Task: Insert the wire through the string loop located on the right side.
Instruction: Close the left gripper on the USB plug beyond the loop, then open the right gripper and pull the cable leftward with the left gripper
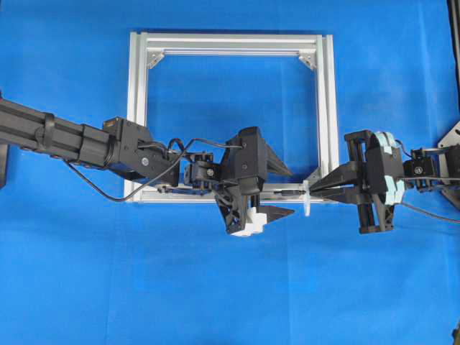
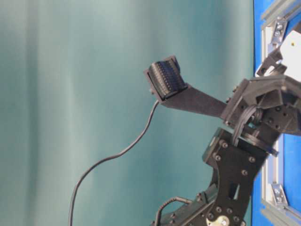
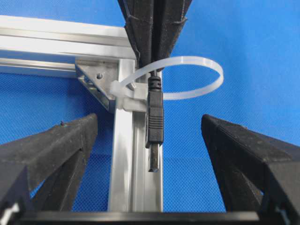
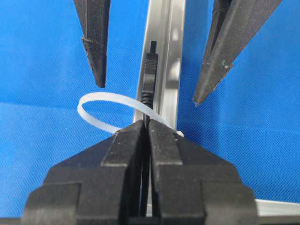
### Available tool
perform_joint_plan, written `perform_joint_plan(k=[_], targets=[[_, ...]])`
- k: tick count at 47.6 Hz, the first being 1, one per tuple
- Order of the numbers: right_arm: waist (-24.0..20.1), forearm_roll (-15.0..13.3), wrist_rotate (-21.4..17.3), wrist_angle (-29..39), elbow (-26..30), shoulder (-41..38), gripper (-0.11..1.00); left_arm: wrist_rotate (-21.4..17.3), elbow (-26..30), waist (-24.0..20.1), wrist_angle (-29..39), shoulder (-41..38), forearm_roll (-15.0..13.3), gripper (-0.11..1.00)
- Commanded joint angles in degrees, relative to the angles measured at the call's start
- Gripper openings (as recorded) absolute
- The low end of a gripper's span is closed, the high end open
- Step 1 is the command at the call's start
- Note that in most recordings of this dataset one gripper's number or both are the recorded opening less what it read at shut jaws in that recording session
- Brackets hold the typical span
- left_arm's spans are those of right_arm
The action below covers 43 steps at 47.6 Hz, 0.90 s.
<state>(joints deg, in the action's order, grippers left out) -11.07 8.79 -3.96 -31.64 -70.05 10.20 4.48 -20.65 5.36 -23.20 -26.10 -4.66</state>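
Your silver frame [image 1: 232, 118] lies on the blue table [image 1: 230, 287]. The left gripper [image 1: 284, 192] gapes wide, holding nothing. The right gripper [image 1: 316, 188] pinches the wire [image 3: 154, 124], whose plug points toward 9 o'clock along the rail, already through the string loop [image 3: 187, 77].

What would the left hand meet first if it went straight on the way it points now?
Probably the wire's plug tip, poking through the string loop between the left hand's open fingers, with the right hand just behind; depth is unclear.

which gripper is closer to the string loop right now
Right. The right gripper is shut on the wire right at the string loop; the left gripper stands open around the plug tip beyond it.
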Motion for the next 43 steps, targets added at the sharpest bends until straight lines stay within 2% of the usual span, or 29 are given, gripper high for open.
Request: perform_joint_plan(k=[1, 20, 27, 31, 39, 41, 43], targets=[[0.2, 0.1, 0.0, -0.1, 1.1, 0.4, -0.04, -0.1, 0.8, -0.1, -0.4, 1.7, 0.1, 0.87], [0.2, 0.1, 0.0, 0.0, 1.1, 0.4, -0.04, -0.1, 0.9, -0.1, -0.4, 1.6, 0.2, 0.86], [0.2, 0.1, 0.0, 0.2, 1.1, 0.4, -0.04, -0.2, 0.7, -0.2, -0.1, 1.8, 0.1, 0.81], [0.2, 0.1, 0.0, 0.4, 1.1, 0.4, -0.04, -0.2, 0.6, -0.1, -0.2, 1.9, 0.1, 0.65], [0.2, 0.1, 0.0, 0.5, 1.1, 0.4, -0.04, -0.2, 0.6, -0.1, -0.4, 1.9, 0.2, 0.15], [0.2, 0.1, 0.0, 0.5, 1.1, 0.4, -0.04, -0.2, 0.6, -0.2, -0.4, 1.9, 0.4, 0.08], [0.2, 0.1, 0.0, 0.4, 1.1, 0.4, -0.04, -0.4, 0.6, -0.1, -0.4, 1.9, 0.5, 0.08]])
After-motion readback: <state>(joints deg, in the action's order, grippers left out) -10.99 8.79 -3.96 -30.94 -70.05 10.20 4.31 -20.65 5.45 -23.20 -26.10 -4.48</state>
